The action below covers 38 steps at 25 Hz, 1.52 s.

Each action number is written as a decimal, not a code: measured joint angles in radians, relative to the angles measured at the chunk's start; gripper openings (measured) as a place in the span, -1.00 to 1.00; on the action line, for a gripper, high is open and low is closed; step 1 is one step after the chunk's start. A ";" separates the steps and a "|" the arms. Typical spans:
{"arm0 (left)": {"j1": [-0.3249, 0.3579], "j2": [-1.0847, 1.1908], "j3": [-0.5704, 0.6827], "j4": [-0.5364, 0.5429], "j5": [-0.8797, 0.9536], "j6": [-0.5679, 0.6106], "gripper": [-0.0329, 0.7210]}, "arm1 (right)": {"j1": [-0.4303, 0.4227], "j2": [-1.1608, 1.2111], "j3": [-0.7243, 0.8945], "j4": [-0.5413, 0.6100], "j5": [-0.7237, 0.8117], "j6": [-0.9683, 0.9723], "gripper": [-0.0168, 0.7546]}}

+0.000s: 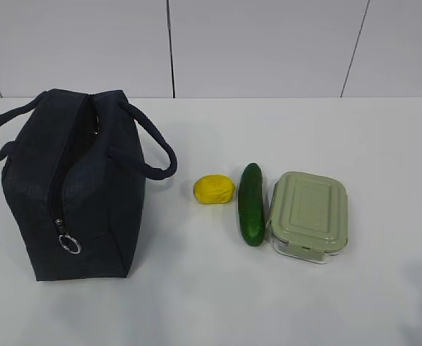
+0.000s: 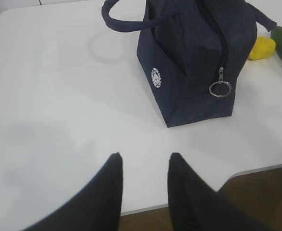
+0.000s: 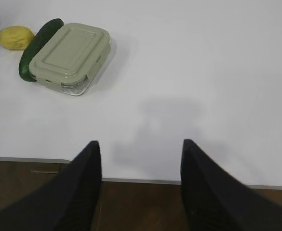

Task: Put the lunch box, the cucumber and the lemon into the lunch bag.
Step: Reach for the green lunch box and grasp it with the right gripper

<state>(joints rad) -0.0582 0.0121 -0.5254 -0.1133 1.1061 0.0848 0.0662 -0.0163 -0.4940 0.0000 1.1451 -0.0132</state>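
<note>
White table [image 1: 218,303]: lunch bag [image 1: 73,194] at 9 o'clock; lemon [image 1: 214,189], cucumber [image 1: 252,204], lunch box [image 1: 309,215] w/ lid on, 3 o'clock. Left gripper [image 2: 144,166], right gripper [image 3: 141,151]: jaws spread, empty.

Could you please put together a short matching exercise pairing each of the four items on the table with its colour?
Things:
1. lunch bag
2. lemon
3. cucumber
4. lunch box lid

Colours:
A. dark green
B. pale sage green
C. dark navy
D. bright yellow

Pairs: 1-C, 2-D, 3-A, 4-B
</note>
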 joint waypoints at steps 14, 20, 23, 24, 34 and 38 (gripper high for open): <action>0.000 0.000 0.000 0.000 0.000 0.000 -0.31 | 0.000 0.011 -0.009 0.011 -0.025 -0.003 0.07; 0.000 0.000 0.000 0.000 0.000 0.000 -0.31 | 0.000 0.144 -0.019 0.011 -0.084 -0.003 0.07; 0.000 0.000 0.000 0.000 0.000 0.000 -0.31 | 0.000 0.245 -0.021 0.017 -0.114 -0.003 0.07; 0.000 0.000 0.000 0.000 0.000 0.000 -0.31 | 0.000 0.276 -0.021 0.023 -0.122 -0.003 0.07; 0.000 0.000 0.000 0.000 0.000 0.000 -0.31 | 0.000 0.674 -0.061 0.164 -0.216 -0.003 0.07; 0.000 0.000 0.000 0.000 0.000 0.000 -0.31 | 0.000 0.809 -0.129 0.176 -0.225 -0.004 0.07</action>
<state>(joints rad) -0.0582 0.0121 -0.5254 -0.1133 1.1061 0.0848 0.0662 0.7923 -0.6231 0.1759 0.9198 -0.0172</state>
